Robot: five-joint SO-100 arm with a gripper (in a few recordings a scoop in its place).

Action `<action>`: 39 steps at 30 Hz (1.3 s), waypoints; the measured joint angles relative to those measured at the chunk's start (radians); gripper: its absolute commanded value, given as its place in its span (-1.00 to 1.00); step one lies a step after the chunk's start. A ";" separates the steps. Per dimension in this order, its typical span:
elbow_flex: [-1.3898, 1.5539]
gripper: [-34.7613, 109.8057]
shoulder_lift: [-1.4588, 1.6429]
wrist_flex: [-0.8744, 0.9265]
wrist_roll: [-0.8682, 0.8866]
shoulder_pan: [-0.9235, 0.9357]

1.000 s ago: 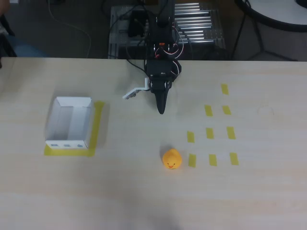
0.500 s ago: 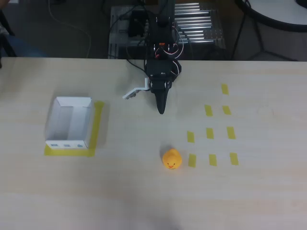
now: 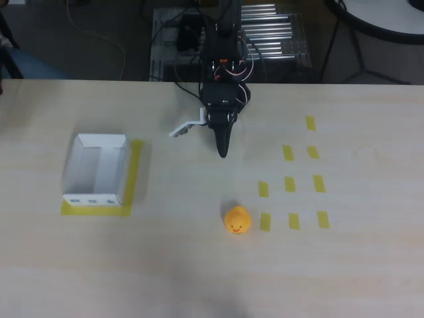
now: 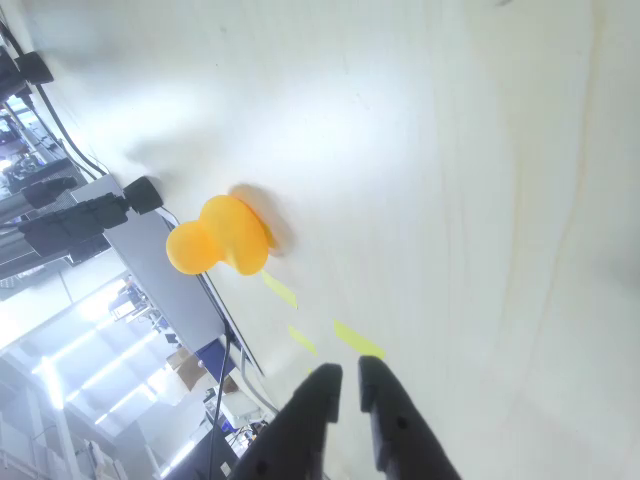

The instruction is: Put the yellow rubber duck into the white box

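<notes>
**A:** Do we see anything different from a second ago?

**B:** Nothing. The claw (image 3: 222,150) hangs over the tabletop (image 3: 199,271) at the same spot near the far edge, and the duck (image 3: 237,220) and the box (image 3: 96,170) sit exactly where they were. So we judge the reach has not begun.

**A:** How does the claw stand?

**B:** In the wrist view its two dark fingers (image 4: 300,420) lie almost together, a thin gap between them, holding nothing.

**A:** And the duck?

**B:** Loose on the tabletop at about six o'clock from the claw in the overhead view, well apart from it, just beside the yellow tape marks (image 3: 290,184). The box is off at about eight o'clock from the claw, on its yellow tape frame (image 3: 135,173), with nothing in it.

**A:** So the whole job is ahead of us?

**B:** We think so: spread the fingers, come down on the duck, then carry it to the box.
</notes>
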 measured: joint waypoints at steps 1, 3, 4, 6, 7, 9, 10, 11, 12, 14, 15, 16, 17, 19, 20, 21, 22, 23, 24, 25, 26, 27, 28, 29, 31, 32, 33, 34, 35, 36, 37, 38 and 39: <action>0.000 -0.52 0.000 0.000 0.000 0.000; 0.000 -0.52 0.000 0.000 0.000 0.000; 0.000 -0.52 0.000 0.000 0.000 0.000; 0.000 -0.52 0.000 0.000 0.000 0.000; 0.000 -0.52 0.000 0.000 0.000 0.000; 0.000 -0.52 0.000 0.000 0.000 0.000; 0.000 -0.52 0.000 0.000 0.000 0.000; 0.000 -0.52 0.000 0.000 0.000 0.000; 0.000 -0.52 0.000 0.000 0.000 0.000; 0.000 -0.52 0.000 0.000 0.000 0.000; 0.000 -0.52 0.000 0.000 0.000 0.000; 0.000 -0.52 0.000 0.000 0.000 0.000; 0.000 -0.52 0.000 0.000 0.000 0.000; 0.000 -0.52 0.000 0.000 0.000 0.000; 0.000 -0.52 0.000 0.000 0.000 0.000; 0.000 -0.52 0.000 0.000 0.000 0.000; 0.000 -0.52 0.000 0.000 0.000 0.000; 0.000 -0.52 0.000 0.000 0.000 0.000; 0.000 -0.52 0.000 0.000 0.000 0.000; 0.000 -0.52 0.000 0.000 0.000 0.000; 0.000 -0.52 0.000 0.000 0.000 0.000; 0.000 -0.52 0.000 0.000 -0.002 0.000; 0.000 -0.52 0.000 0.000 -0.008 0.000; 0.000 -0.52 0.000 -0.006 -0.017 0.002; -0.009 -0.52 -0.015 -0.023 -0.038 0.009; -0.014 -0.52 -0.034 -0.031 -0.049 0.017; -0.025 -0.52 -0.066 -0.038 -0.058 0.021; -0.048 -0.52 -0.117 -0.041 -0.067 0.026; -0.071 -0.52 -0.146 -0.041 -0.072 0.028; -0.107 -0.52 -0.186 -0.041 -0.080 0.028; -0.147 -0.52 -0.225 -0.041 -0.086 0.028; -0.195 -0.52 -0.264 -0.038 -0.091 0.028; -0.247 -0.52 -0.308 -0.029 -0.097 0.028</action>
